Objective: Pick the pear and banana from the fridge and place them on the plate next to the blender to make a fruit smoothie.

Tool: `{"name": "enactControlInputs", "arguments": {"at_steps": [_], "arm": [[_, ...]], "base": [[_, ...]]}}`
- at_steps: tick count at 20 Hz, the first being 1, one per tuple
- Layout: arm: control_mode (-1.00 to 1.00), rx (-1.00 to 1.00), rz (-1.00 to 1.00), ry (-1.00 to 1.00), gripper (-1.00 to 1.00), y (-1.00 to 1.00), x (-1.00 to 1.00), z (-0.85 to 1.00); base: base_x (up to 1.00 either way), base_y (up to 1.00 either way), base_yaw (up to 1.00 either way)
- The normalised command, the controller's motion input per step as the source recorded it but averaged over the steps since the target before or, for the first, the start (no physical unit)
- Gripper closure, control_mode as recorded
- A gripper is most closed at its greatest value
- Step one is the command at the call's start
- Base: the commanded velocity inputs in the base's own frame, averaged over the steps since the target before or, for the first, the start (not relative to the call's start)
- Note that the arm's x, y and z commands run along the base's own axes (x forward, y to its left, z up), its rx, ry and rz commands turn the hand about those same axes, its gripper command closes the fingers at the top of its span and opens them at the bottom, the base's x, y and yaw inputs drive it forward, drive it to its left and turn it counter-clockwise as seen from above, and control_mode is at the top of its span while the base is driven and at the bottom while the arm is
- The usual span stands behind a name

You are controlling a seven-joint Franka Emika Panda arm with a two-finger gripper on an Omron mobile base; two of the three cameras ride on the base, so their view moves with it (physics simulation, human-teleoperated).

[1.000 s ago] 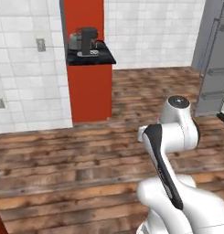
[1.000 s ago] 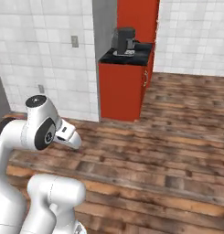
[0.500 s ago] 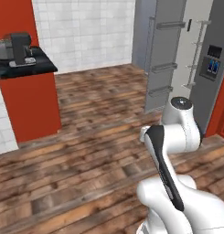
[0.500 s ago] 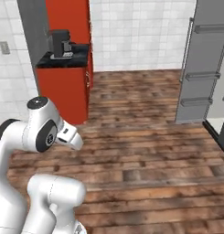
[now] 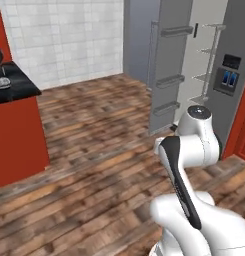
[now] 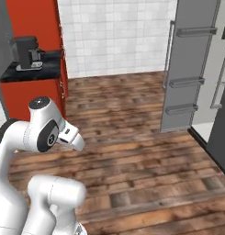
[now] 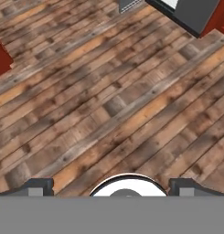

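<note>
The fridge (image 5: 214,65) is tall and grey and stands at the right with a door (image 5: 166,75) swung open, showing door bins, inner shelves and a blue-lit dispenser panel (image 5: 228,79). From the other side the open fridge door (image 6: 189,69) is on the right. My gripper (image 7: 112,186) hangs open over bare wooden floor, well short of the fridge, with nothing between its fingertips (image 7: 38,185). A bottom corner of the fridge (image 7: 186,11) shows at the top of the hand view. The pear, banana, plate and blender are out of view.
A red cabinet (image 5: 14,140) with a black counter stands at the left, with a dark coffee machine (image 6: 27,53) on top. A white tiled wall (image 6: 114,36) runs behind. Wooden floor (image 5: 94,165) lies between cabinet and fridge.
The whole picture has swung: the camera has turned right, so the red cabinet slid to the left edge and the open fridge came in on the right. The arm's pose looks unchanged.
</note>
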Motion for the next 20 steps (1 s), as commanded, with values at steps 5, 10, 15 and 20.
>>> {"name": "enactControlInputs", "arguments": {"at_steps": [5,10,15,20], "arm": [[1.0,0.0,0.0,0.0,-1.0,0.0,0.0,0.0],[1.0,0.0,0.0,0.0,-1.0,0.0,0.0,0.0],[1.0,0.0,0.0,0.0,-1.0,0.0,0.0,0.0],[1.0,0.0,0.0,0.0,-1.0,0.0,0.0,0.0]], "base": [[1.0,-0.04,-0.21],[0.92,-0.03,-0.41],[0.64,-0.03,-0.51],[0.73,-0.05,-0.47]]}}
